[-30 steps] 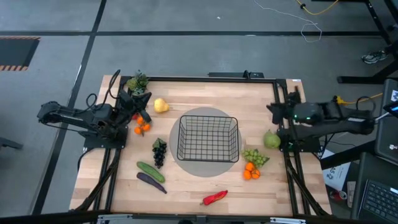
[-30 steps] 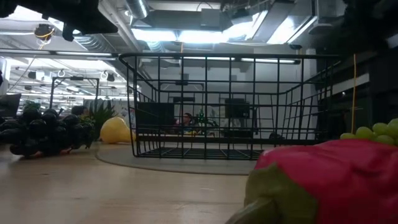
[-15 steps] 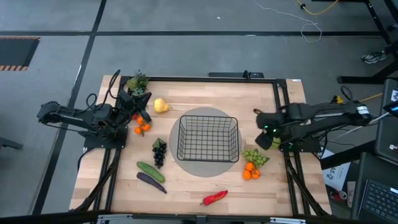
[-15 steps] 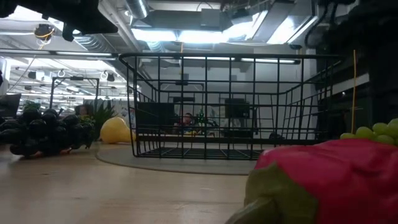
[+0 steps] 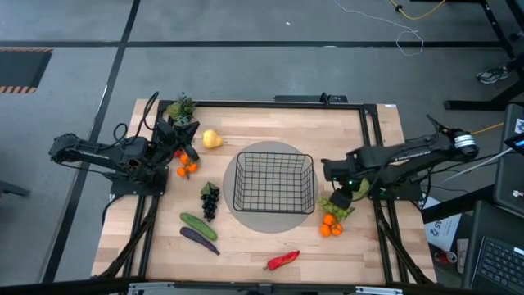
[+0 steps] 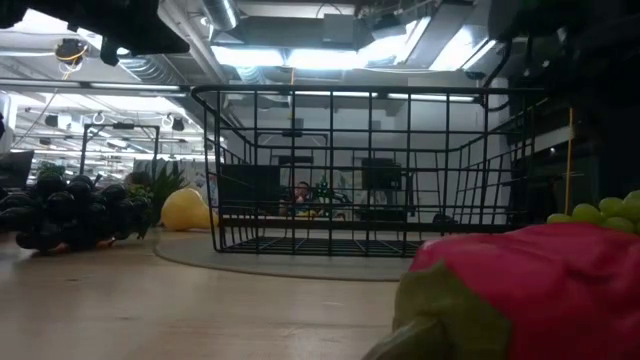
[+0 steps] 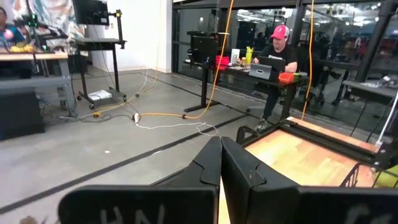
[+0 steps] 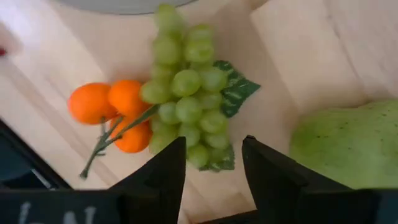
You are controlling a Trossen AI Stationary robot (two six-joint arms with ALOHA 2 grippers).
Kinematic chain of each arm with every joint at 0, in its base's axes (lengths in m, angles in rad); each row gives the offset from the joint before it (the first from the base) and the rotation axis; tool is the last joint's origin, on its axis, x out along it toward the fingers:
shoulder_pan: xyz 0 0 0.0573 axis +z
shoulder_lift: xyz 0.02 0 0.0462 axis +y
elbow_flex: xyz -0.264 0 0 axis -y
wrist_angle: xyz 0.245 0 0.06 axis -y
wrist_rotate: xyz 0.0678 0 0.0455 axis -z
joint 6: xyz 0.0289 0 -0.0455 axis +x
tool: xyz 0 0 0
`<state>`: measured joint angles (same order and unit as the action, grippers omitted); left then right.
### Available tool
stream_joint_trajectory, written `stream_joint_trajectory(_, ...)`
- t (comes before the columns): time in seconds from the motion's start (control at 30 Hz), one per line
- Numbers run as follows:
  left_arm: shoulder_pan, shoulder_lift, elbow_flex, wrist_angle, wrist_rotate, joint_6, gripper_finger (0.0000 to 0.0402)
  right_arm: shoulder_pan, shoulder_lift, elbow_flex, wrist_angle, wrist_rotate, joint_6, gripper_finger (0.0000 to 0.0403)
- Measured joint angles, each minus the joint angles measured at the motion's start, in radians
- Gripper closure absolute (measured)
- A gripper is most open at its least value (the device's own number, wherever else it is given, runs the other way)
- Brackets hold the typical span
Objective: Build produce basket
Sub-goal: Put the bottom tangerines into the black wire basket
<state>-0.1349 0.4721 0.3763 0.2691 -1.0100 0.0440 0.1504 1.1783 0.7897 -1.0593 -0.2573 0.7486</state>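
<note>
The basket (image 5: 274, 183) stood empty in the middle of the tabletop (image 5: 246, 246), on a grey round mat (image 5: 246, 215). The right hand (image 8: 212, 163) hung right of the basket, over the green grapes (image 8: 186, 93), its fingers spread and holding nothing; the oranges (image 8: 112, 106) and the pear (image 8: 348, 146) lay just beside the grapes. The left hand (image 7: 221, 163) waited left of the basket, its fingers pressed together. White lettering could be seen on both grippers.
</note>
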Motion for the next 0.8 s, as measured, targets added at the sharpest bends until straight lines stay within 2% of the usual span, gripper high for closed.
stream_joint_trajectory(0.17,0.000,0.000,0.000,0.000,0.000,0.068,0.0401,0.138,-0.044,0.003,0.093,0.075,0.235,0.0244)
stream_joint_trajectory(0.33,0.000,-0.001,0.000,0.000,-0.003,0.108,0.0401,0.302,-0.029,0.003,0.207,0.072,0.471,0.0251)
stream_joint_trajectory(0.5,0.000,-0.001,0.000,0.000,-0.005,0.126,0.0401,0.385,0.007,0.003,0.214,0.078,0.712,0.0273)
stream_joint_trajectory(0.6,0.000,-0.001,0.000,-0.010,-0.005,0.127,0.0401,0.408,0.036,0.003,0.252,0.079,0.767,0.0282)
stream_joint_trajectory(0.8,0.000,-0.001,0.000,-0.030,-0.004,0.126,0.0401,0.420,0.117,0.003,0.306,0.105,0.769,0.0280)
